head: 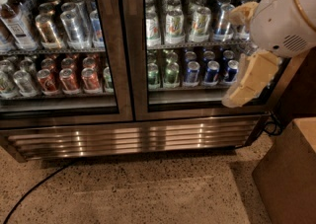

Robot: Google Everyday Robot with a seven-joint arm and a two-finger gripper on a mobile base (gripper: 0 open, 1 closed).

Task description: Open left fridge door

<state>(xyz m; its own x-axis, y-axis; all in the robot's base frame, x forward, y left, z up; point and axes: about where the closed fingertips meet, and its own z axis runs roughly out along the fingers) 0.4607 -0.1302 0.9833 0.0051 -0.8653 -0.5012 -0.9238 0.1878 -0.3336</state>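
The left fridge door (107, 60) is shut. It has a glass pane in a brushed-steel frame, with silver and red cans on the shelves behind it. The twin right door (197, 45) shows green and blue cans and is also shut. My gripper (236, 56) is at the right of the camera view, in front of the right door's lower right part and well away from the left door. Its cream fingers (249, 80) are spread apart and hold nothing. The white arm (286, 18) comes in from the upper right.
A steel vent grille (133, 139) runs under both doors. A black cable (34, 191) lies on the speckled floor at the lower left. A brown box (291, 168) stands at the lower right, with cables (269, 127) behind it.
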